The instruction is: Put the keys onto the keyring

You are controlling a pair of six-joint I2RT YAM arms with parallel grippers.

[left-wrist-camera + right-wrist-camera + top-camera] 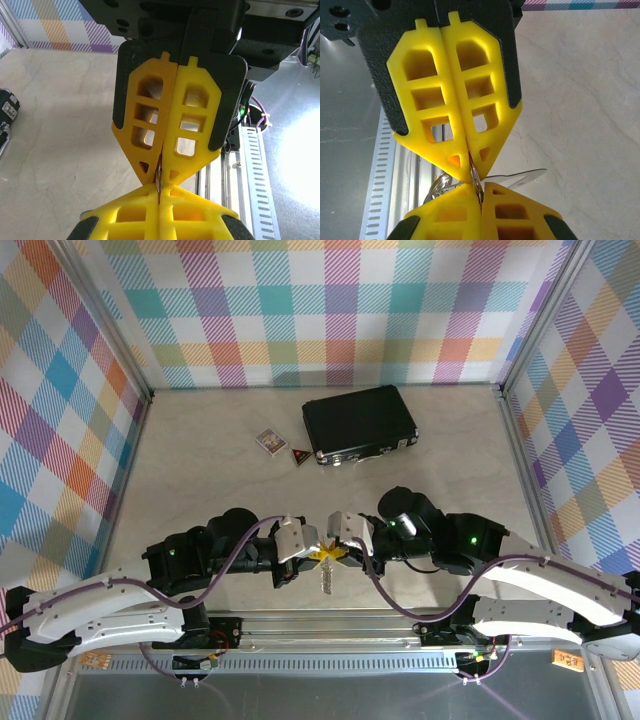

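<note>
**Both grippers clenched tip to tip on the keyring at the near edge**

Above the middle of the worktop's [200,480] near edge, the left gripper [320,552] and the right gripper [337,551] meet nose to nose. Each has its yellow fingers pressed together.

In the right wrist view, the thin silvery keyring [475,176] runs from the left gripper's [470,161] tips into the seam of the right gripper [481,192]. Both pinch it, and most of the loop is hidden behind the fingers. A few wire curves poke out at the left.

A flat silvery blade, seemingly the key [520,177], juts out to the right, with its head covered.

In the left wrist view, only a dark sliver shows between the two sets of tips.

Near the far edge lie a black case [358,425], a small card box [270,441] and a red tag [299,454].
</note>
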